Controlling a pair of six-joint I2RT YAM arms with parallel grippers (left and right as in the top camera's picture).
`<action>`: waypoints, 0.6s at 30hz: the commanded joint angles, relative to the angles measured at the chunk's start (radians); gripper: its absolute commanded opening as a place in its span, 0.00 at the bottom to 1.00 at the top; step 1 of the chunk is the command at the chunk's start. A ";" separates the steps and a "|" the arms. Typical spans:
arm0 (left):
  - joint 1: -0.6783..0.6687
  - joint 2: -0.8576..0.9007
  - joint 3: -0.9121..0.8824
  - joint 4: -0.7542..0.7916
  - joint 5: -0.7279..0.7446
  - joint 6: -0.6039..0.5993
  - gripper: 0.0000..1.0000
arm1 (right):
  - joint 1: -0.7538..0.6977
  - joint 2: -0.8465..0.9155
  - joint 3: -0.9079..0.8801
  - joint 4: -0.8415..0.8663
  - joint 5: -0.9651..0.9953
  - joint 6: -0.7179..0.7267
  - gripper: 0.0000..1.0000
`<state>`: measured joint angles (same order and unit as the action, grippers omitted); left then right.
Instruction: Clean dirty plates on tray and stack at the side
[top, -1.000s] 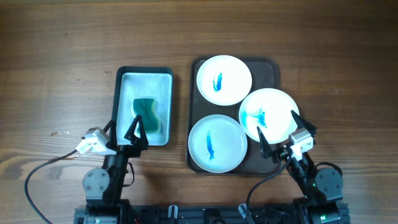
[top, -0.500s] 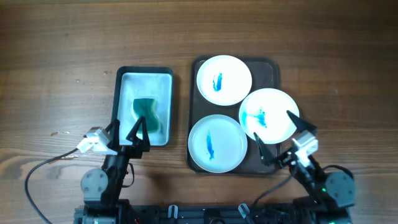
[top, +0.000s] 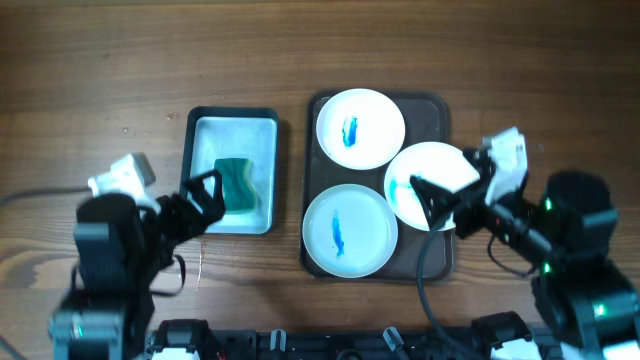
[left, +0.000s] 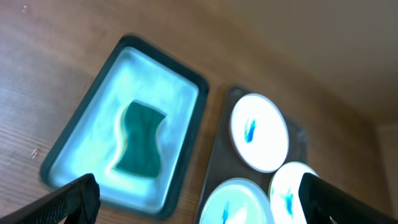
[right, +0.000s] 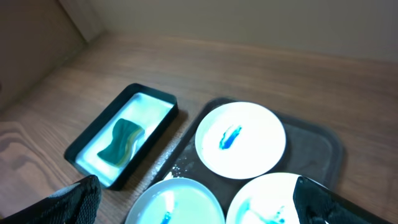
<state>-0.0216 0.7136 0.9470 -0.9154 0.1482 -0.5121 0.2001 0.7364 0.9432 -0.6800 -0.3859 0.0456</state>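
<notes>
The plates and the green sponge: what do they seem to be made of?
The plates look like glazed ceramic, or perhaps melamine: the surface is smooth, bright and white. The sponge looks like soft foam: it is matte green with a wavy-cut outline.

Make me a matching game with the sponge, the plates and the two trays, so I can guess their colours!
Things:
1. sponge
2. plates
3. large tray
4. small tray

Colours:
A. dark brown-grey
B. white with a blue smear in the middle
C. green
D. black rim, pale inside

Right pairs: 1-C, 2-B, 3-A, 4-D.
</notes>
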 joint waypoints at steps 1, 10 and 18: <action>-0.003 0.146 0.082 -0.036 -0.014 0.040 1.00 | -0.002 0.087 0.052 -0.014 -0.087 0.096 1.00; -0.032 0.397 0.076 -0.123 -0.009 -0.010 0.74 | -0.002 0.124 0.051 -0.079 -0.087 0.146 0.96; -0.173 0.822 0.060 -0.026 -0.203 -0.059 0.61 | -0.002 0.137 0.051 -0.126 -0.086 0.182 0.77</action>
<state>-0.1448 1.3808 1.0145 -0.9989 0.0807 -0.5373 0.2001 0.8600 0.9745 -0.7979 -0.4530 0.1879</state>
